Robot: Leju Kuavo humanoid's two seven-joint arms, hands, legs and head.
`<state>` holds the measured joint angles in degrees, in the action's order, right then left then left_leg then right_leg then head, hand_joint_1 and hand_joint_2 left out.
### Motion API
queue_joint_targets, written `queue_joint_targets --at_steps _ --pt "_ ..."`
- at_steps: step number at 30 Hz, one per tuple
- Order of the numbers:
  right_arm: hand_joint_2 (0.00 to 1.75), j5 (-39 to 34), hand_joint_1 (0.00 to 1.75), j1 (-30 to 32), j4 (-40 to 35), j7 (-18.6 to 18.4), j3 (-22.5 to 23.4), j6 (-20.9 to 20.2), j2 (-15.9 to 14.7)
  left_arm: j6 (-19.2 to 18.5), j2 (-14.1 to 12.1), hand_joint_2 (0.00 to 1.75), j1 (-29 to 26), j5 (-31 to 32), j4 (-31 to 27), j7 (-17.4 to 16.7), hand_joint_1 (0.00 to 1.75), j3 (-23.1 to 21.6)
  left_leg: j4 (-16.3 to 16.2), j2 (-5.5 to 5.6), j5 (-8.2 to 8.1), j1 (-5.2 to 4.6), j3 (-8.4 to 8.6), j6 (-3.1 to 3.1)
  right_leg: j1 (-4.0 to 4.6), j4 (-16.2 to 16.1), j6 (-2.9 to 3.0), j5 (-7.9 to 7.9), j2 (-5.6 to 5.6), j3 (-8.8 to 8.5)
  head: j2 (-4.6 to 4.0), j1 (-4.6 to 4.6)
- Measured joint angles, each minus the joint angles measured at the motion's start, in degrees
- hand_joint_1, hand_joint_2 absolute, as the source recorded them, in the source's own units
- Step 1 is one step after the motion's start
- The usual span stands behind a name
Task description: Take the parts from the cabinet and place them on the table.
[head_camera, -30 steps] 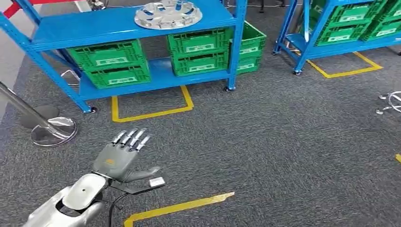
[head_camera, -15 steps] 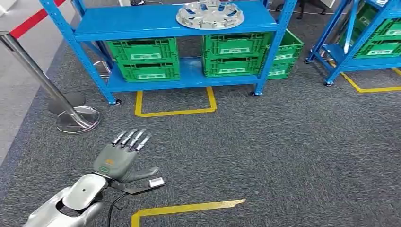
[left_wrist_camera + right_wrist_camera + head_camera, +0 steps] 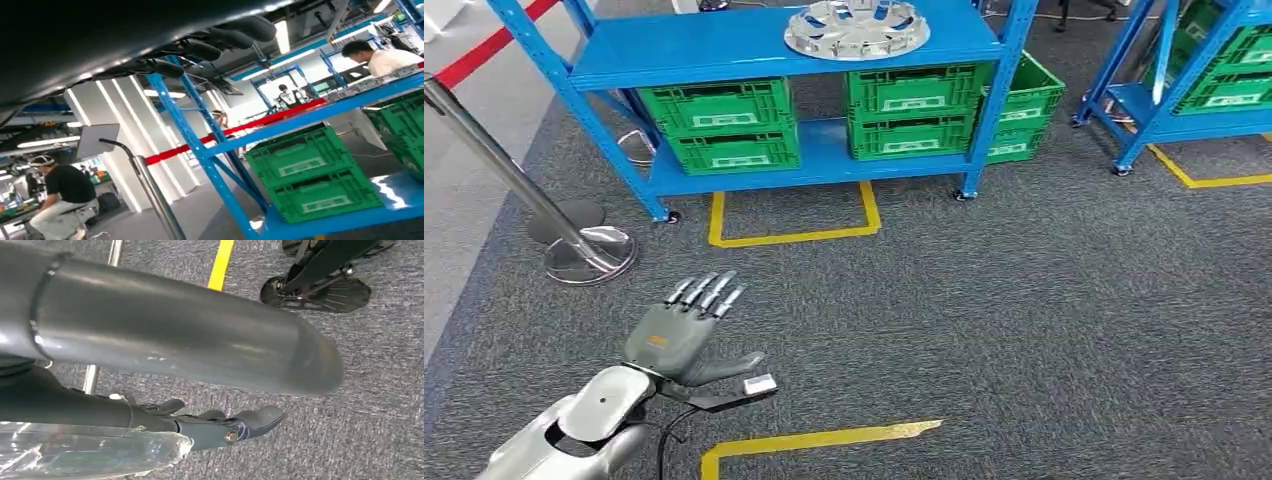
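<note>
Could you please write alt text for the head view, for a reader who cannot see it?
A silver wheel cover lies on a blue rack above green crates; the robot's left hand, fingers spread and empty, is raised over grey carpet.

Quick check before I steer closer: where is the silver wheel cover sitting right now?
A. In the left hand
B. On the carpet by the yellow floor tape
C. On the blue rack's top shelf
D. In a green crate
C: the silver wheel cover lies flat on the blue rack's top shelf, above the green crates; the left hand holds nothing.
</note>
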<state>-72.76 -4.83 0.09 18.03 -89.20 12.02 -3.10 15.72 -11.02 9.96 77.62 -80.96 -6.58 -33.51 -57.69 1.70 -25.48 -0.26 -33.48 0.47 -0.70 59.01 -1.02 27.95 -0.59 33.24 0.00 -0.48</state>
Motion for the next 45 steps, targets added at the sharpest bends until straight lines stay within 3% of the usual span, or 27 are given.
queue_joint_targets --at_steps 1,5,12,21,22,23,24,25,26,28,29,30,31,33,34,35,36,37,39,40,41,43,44,45 --pt "0.0 0.0 0.0 0.0 0.0 0.0 0.0 0.0 0.0 -0.1 0.0 0.0 0.0 -0.4 0.0 0.4 0.0 0.0 0.0 0.0 -0.06 0.11 0.01 -0.71 0.04 0.0 0.01 0.0 0.0 0.0 0.0 0.02" --pt "0.0 0.0 0.0 -0.1 0.0 0.0 0.0 -0.2 0.0 -1.1 0.0 0.0 0.2 -1.8 0.0 1.8 0.0 -0.3 0.0 0.0 -0.12 0.11 -0.03 -0.9 0.03 0.0 0.0 0.0 0.01 -0.04 0.0 0.04" --pt "0.0 0.0 0.0 -0.1 0.0 0.0 0.0 -0.4 0.0 -1.3 -0.2 0.0 0.3 -6.0 0.4 4.2 0.0 -0.3 0.0 0.0 -0.14 -0.07 -0.02 -0.86 -0.18 -0.3 -0.07 -0.05 0.05 -0.22 0.0 0.04" --pt "0.0 0.0 0.0 -0.1 0.0 0.0 0.0 -0.5 0.0 -2.1 -0.2 0.0 0.3 -9.3 1.0 4.7 0.0 0.2 -0.1 0.01 -0.23 -0.15 -0.05 -0.75 -0.29 -0.4 -0.16 -0.11 0.07 -0.28 0.0 0.02" --pt "0.0 0.0 0.0 -0.1 0.0 0.0 0.0 -0.5 0.1 -2.2 -0.5 0.0 0.2 -9.4 1.0 4.7 0.0 0.4 -0.4 0.01 -0.53 -0.43 -0.18 -0.18 -0.72 -0.9 -0.99 -0.26 0.16 -0.38 0.0 0.02" --pt "0.0 0.0 0.0 -0.2 0.0 -0.1 0.0 -0.5 0.1 -2.1 -0.5 0.0 0.3 -9.4 1.0 4.7 0.0 0.4 0.2 -0.05 -0.45 -0.55 0.06 0.51 -0.79 -1.4 -1.22 -0.38 0.12 -0.7 0.0 -0.11" --pt "0.0 0.0 0.0 -0.2 0.0 -0.1 0.0 -0.5 0.0 -2.1 -0.5 0.0 0.3 -9.5 0.9 4.7 0.0 0.6 2.7 -0.04 0.35 -0.16 1.67 1.38 -0.36 -2.0 -1.36 -0.41 0.13 -1.23 0.0 -0.13" --pt "0.0 0.0 0.0 -0.2 0.0 0.0 0.0 -0.5 0.0 -2.0 -0.3 0.0 0.1 -9.6 0.9 4.7 0.0 0.6 4.1 -0.32 1.08 0.05 2.83 1.37 -0.32 -1.3 -1.29 -0.22 0.23 -1.05 0.0 0.13" --pt "0.0 0.0 0.0 -0.3 0.0 0.0 0.0 -0.6 0.0 -2.0 -0.3 0.0 0.3 -9.7 0.9 4.7 0.0 0.7 4.8 -0.35 1.32 0.28 3.44 1.69 -0.31 1.1 -1.3 1.3 0.15 0.04 -0.02 0.24" --pt "0.0 0.0 0.0 -0.2 0.0 -0.1 0.0 -0.6 0.0 -2.1 -0.3 0.0 0.0 -9.7 1.0 4.6 0.0 0.7 4.8 -0.42 1.02 0.49 3.61 1.45 -0.69 9.8 -1.87 5.01 0.15 4.78 0.0 0.55" --pt "0.0 0.0 0.0 -0.1 0.0 -0.1 0.0 -0.6 -0.1 -2.1 -0.3 0.0 -0.1 -9.7 1.1 4.6 0.0 0.8 4.7 -0.4 0.83 0.53 3.62 1.31 -0.96 12.9 -2.23 5.99 0.17 6.79 0.0 0.5" --pt "0.0 0.0 0.0 0.0 0.0 -0.1 0.0 -0.6 -0.1 -2.1 -0.3 0.0 -0.4 -9.7 1.1 4.6 0.0 0.8 4.5 -0.34 0.61 0.72 3.66 1.02 -1.16 13.9 -2.58 5.58 0.2 7.78 0.0 0.52" --pt "0.0 0.0 0.0 0.0 0.0 -0.1 0.0 -0.6 -0.1 -2.1 -0.3 0.0 -0.6 -9.7 1.1 4.4 0.0 0.8 4.3 -0.25 0.28 1.02 3.78 0.56 -1.36 12.2 -3.0 3.76 0.26 7.3 0.0 0.52" --pt "0.0 0.0 0.0 0.0 0.0 -0.1 0.0 -0.5 -0.2 -2.0 -0.2 0.0 -0.8 -9.7 1.2 4.3 0.0 0.9 3.1 -0.16 -0.95 1.94 4.09 -0.7 -2.16 3.3 -4.21 -1.77 0.33 3.19 0.0 0.5" --pt "0.0 0.0 0.0 0.0 0.0 -0.1 0.0 -0.5 -0.2 -2.0 -0.3 0.0 -0.8 -9.6 1.3 4.3 0.0 1.0 1.7 -0.19 -2.03 1.87 3.84 -1.64 -2.54 0.0 -5.32 -1.89 -0.01 1.41 0.0 0.66" --pt "0.0 0.0 0.0 -0.1 -0.2 -0.1 0.0 -0.5 0.5 -2.0 -0.4 0.0 -0.8 -9.6 1.3 4.2 0.0 1.4 0.6 0.0 -2.83 1.76 3.12 -2.23 -2.36 0.4 -4.77 -0.86 -0.82 0.96 0.0 1.62" --pt "0.0 0.0 0.0 0.0 0.0 -0.2 0.0 -0.3 0.1 -1.9 -0.4 0.0 -1.0 -9.6 1.3 4.2 0.0 1.7 0.2 0.07 -3.07 1.6 2.92 -2.27 -2.47 1.0 -2.84 -0.48 -0.72 1.41 0.0 1.38" --pt "0.0 0.0 0.0 0.1 0.0 -0.2 0.0 -0.2 0.1 -1.9 -0.3 0.0 -1.0 -9.6 1.3 4.2 0.0 1.9 0.2 0.15 -3.15 1.58 3.09 -2.25 -2.39 1.3 -2.34 -0.14 -0.6 1.47 0.0 0.7" --pt "0.0 0.0 0.0 0.1 0.0 -0.2 0.0 -0.1 0.1 -1.9 -0.4 0.0 -1.3 -9.6 1.3 4.2 0.0 2.1 0.2 0.15 -3.67 1.89 3.31 -2.62 -2.34 1.6 -1.61 0.35 -0.57 1.35 0.0 0.63" --pt "0.0 0.0 0.0 0.1 0.0 -0.2 0.0 -0.1 0.1 -1.9 -0.5 0.0 -1.3 -9.6 1.3 4.2 0.0 2.3 -0.5 -0.41 -4.15 1.9 3.26 -2.78 -2.19 1.6 -1.16 0.59 -0.57 1.08 0.0 0.55" --pt "0.0 0.0 0.0 0.1 0.0 -0.2 0.0 -0.1 0.1 -1.9 -0.4 0.0 -1.3 -9.6 1.3 4.2 0.0 2.4 -3.1 -1.02 -5.25 1.9 2.02 -2.84 -2.13 1.5 -0.89 0.82 -0.43 0.67 0.0 0.28" --pt "0.0 0.0 0.0 0.1 0.0 -0.2 0.0 -0.1 0.1 -1.9 -0.4 0.0 -1.4 -9.6 1.3 4.2 0.0 2.7 -13.2 -1.34 -8.8 1.82 -3.83 -2.82 -1.8 1.4 -0.4 1.38 -0.16 0.0 0.0 0.24" --pt "0.0 0.0 0.0 0.2 0.0 -0.2 0.0 -0.1 0.1 -1.9 -0.4 0.0 -1.5 -9.6 1.3 4.2 0.0 2.8 -17.3 -1.35 -9.6 1.77 -6.71 -2.61 -1.56 1.4 -0.2 1.72 -0.1 -0.36 0.0 0.28" --pt "0.0 0.0 0.0 0.2 0.0 -0.2 0.0 -0.1 0.1 -1.9 -0.4 0.0 -1.7 -9.5 1.4 4.1 0.0 2.8 -18.9 -1.35 -8.99 1.69 -8.41 -2.26 -1.3 1.4 -0.09 2.04 -0.08 -0.8 0.0 0.28"
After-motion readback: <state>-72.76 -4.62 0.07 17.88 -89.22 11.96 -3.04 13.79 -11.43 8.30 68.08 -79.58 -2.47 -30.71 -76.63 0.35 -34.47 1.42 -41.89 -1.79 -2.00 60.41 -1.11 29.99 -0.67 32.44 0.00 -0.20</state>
